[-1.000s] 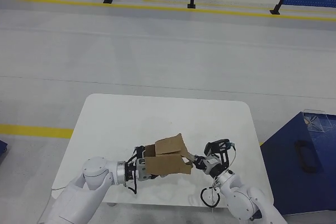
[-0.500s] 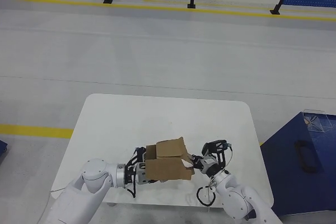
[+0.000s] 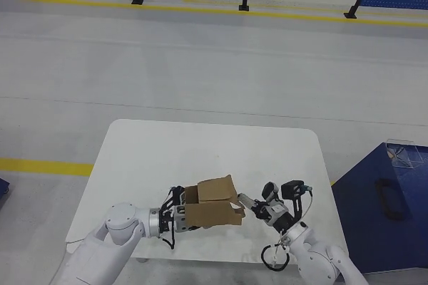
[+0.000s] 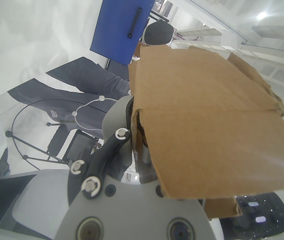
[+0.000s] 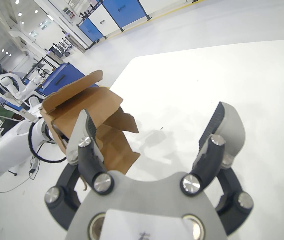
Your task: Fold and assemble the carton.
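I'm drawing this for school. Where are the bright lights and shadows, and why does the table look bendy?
Left wrist view: ceiling lamps flare bright beyond the carton. Right wrist view: the carton's faint grey shadow lies on the white table, and the wide lens bows the table's edge. Top view: even light, no glare.

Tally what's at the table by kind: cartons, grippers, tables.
Carton: 1
Grippers: 2, the left gripper and the right gripper
Table: 1
Total: 4
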